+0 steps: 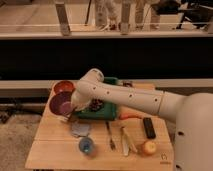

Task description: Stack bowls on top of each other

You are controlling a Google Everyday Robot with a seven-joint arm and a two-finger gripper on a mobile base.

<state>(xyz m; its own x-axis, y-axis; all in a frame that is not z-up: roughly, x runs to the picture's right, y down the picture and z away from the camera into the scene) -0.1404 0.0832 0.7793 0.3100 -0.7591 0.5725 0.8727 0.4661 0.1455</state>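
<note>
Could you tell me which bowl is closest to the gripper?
The purple bowl, in front: the gripper is beside its rim, while the orange-red bowl sits farther back.

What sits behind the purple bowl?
The orange-red bowl sits just behind the purple bowl, on the table, not stacked. The gripper is at the purple bowl's edge nearer the green tray; the arm covers that side and whatever lies behind it.

gripper (72, 106) at purple bowl (58, 102), orange-red bowl (63, 87) beside.
</note>
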